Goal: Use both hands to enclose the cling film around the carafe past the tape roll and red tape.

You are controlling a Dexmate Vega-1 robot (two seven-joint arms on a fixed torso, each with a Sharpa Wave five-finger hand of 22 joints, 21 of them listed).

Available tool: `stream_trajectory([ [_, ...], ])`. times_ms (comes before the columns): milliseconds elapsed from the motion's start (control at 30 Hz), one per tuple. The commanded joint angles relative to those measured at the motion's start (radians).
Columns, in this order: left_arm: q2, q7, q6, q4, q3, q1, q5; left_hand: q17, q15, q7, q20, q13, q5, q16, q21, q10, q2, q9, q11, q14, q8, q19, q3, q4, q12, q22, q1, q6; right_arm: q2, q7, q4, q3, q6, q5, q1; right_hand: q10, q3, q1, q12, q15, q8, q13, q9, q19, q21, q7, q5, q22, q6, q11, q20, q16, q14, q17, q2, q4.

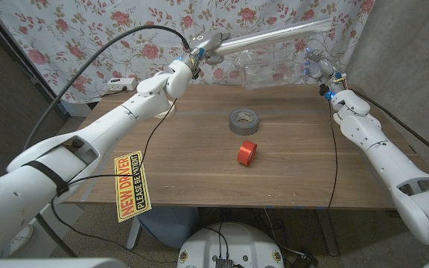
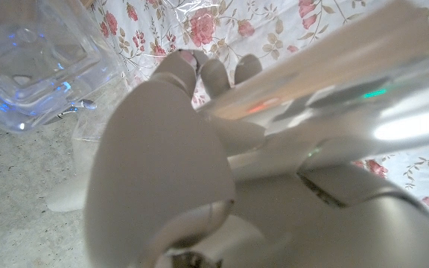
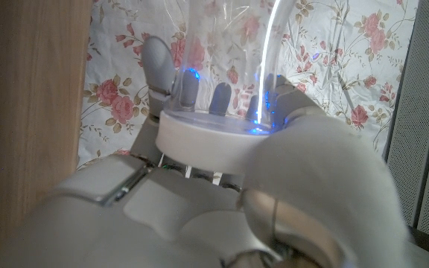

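My left hand point(image 1: 197, 50) grips the film roll point(image 1: 274, 35), my right point(image 1: 320, 68) the carafe point(image 3: 222, 82) – its clear body between the hands – so keep it level while wrapping.

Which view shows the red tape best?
Head view: the red tape stands on edge on the table, unobstructed, nearer the robot than the grey tape roll. I can't find it in either wrist view; both look at their own hands and floral cloth.
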Motion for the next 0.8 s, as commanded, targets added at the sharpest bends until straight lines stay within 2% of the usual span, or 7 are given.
stream_trajectory([
  [33, 0.003, 0.001, 0.0, -0.034, -0.014, 0.016, 0.008, 0.0, -0.043, -0.002, -0.003, 0.003, 0.004, 0.003, 0.003, 0.014, 0.013, 0.005, -0.008, 0.065, 0.008, 0.003, -0.003, -0.002, 0.232, 0.001, 0.003, -0.001, 0.016, 0.005, 0.009, -0.008, 0.005, 0.003, 0.003, 0.093, 0.003, 0.149, 0.003, -0.39, 0.0, -0.001, 0.002, -0.047, -0.001, 0.029, -0.001, 0.002, 0.023, -0.09, -0.141, 0.278, 0.305, 0.005, 0.153, 0.001],
  [800, -0.019, 0.022, -0.048, -0.03, -0.009, 0.016, 0.02, -0.004, -0.043, -0.002, -0.003, 0.003, 0.005, 0.001, 0.007, 0.012, 0.015, 0.001, -0.008, 0.061, 0.012, 0.004, -0.011, -0.001, 0.232, -0.007, 0.003, -0.004, 0.056, -0.016, 0.016, -0.018, 0.011, 0.007, 0.002, 0.092, 0.003, 0.149, 0.005, -0.389, -0.001, -0.005, 0.002, -0.046, 0.0, 0.029, -0.001, 0.001, 0.021, -0.089, -0.141, 0.279, 0.304, 0.005, 0.153, 0.001],
])
